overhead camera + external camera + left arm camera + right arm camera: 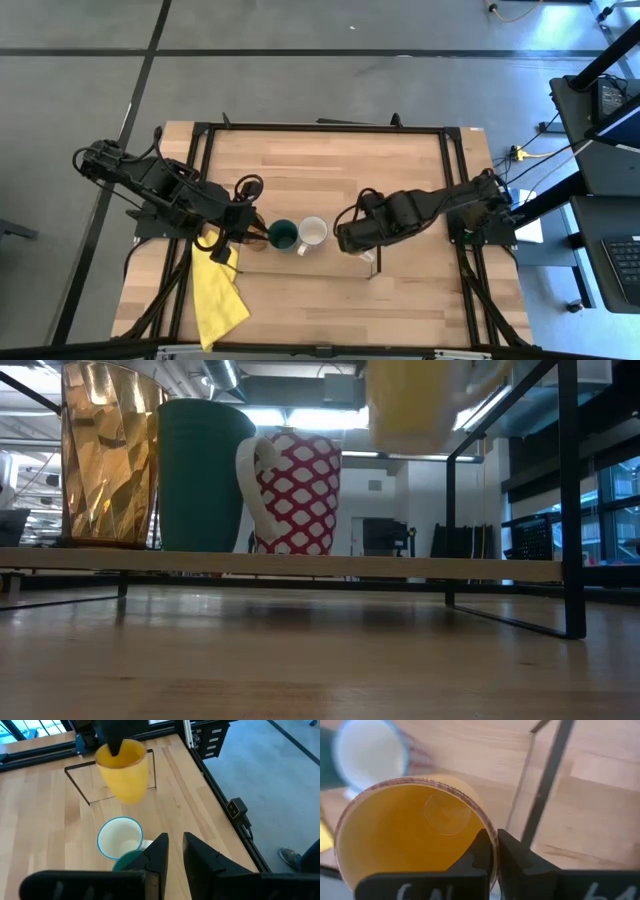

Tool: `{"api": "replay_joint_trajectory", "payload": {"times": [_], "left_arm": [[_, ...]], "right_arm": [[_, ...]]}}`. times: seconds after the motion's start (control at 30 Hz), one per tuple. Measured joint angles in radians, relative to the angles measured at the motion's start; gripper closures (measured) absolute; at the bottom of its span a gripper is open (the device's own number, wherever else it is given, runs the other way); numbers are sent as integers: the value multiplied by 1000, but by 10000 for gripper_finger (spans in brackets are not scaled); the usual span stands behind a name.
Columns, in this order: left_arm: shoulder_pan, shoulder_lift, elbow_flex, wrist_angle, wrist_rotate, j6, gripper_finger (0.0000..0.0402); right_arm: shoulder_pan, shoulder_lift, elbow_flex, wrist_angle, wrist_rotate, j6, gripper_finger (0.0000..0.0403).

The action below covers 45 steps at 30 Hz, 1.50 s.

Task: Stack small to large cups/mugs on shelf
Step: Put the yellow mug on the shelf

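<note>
Hanging above the shelf (300,564) beside the white handled mug (300,490), the orange mug (123,770) is pinched at its rim between the fingers of the right gripper (495,851), one finger inside the wall and one outside. The mug is kept clear of the board, with only its blurred lower part seen at the top of the low view. On the shelf three vessels are lined up in a row: the amber tumbler (108,455) at one end, the dark green cup (200,475) just beside it, and the white mug with its red lattice pattern next, its handle turned toward the green cup. The black wire frame (565,500) is seen upright at the shelf's free end. The left gripper (172,851) is held near the green cup, its fingers slightly parted and gripping nothing. A yellow cloth (218,290) is spread on the table (400,290) by the left arm
</note>
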Motion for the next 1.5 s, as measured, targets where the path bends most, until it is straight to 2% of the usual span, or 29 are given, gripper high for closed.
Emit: {"api": "replay_joint_trajectory", "payload": {"times": [0.27, 0.43, 0.6, 0.93, 1.5], "left_arm": [[9, 0, 0, 2, -3, -1, 350], [38, 0, 0, 3, -4, -22, 350], [59, 0, 0, 3, -5, -30, 350], [63, 0, 0, 2, -4, -56, 350], [63, 0, 0, 2, -4, -53, 350]], "right_arm": [[-40, 12, -85, 4, -70, -20, 385], [-55, 12, -84, 3, -25, -22, 385], [-67, 14, -83, 84, 11, -63, 383], [-73, 58, -82, 9, 0, -91, 383], [-73, 105, -95, 69, 0, -41, 377]]}}
